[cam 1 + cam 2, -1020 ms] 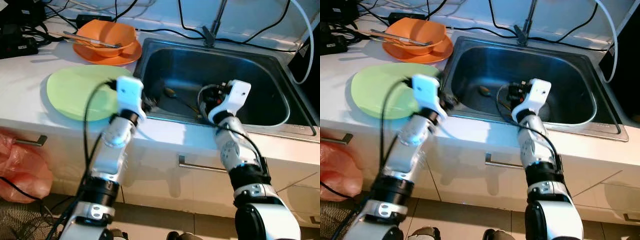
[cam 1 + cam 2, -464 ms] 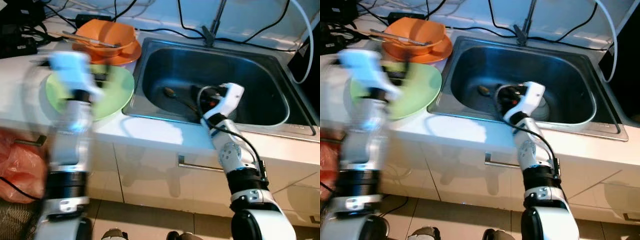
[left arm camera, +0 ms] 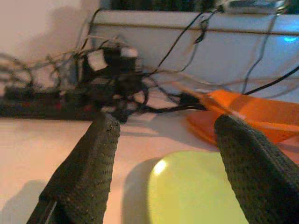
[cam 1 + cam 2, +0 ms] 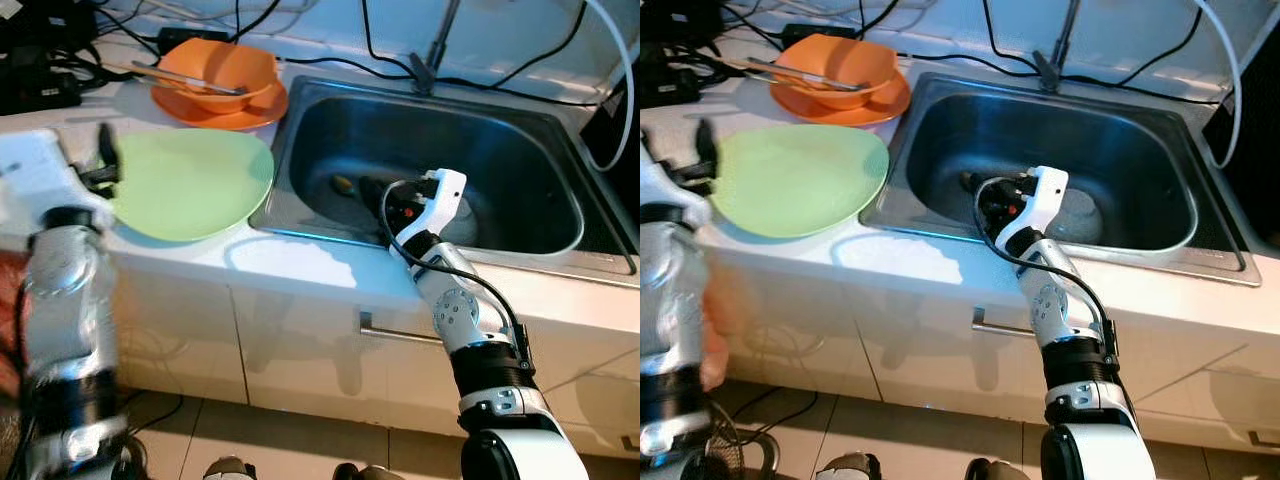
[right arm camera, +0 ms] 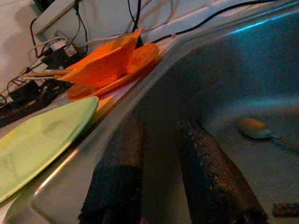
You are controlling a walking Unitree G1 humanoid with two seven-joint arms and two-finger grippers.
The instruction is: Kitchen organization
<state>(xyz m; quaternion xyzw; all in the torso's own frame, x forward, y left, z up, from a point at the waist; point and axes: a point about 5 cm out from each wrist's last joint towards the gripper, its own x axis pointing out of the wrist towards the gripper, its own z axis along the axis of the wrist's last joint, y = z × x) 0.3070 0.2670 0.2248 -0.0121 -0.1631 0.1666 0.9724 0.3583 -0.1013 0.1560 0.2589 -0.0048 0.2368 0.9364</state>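
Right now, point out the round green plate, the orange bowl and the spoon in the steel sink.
round green plate [image 4: 190, 180], left eye view, its middle
orange bowl [image 4: 222, 65], left eye view, inner wall
spoon [image 5: 254, 128], right wrist view, its bowl

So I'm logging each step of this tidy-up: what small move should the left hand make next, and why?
Probably ease the left hand back and down so its open fingers line up with the left rim of the green plate. The hand sits just short of that rim, holding nothing, and the plate lies flat on the counter beside the sink. The right hand is down in the sink near a spoon.
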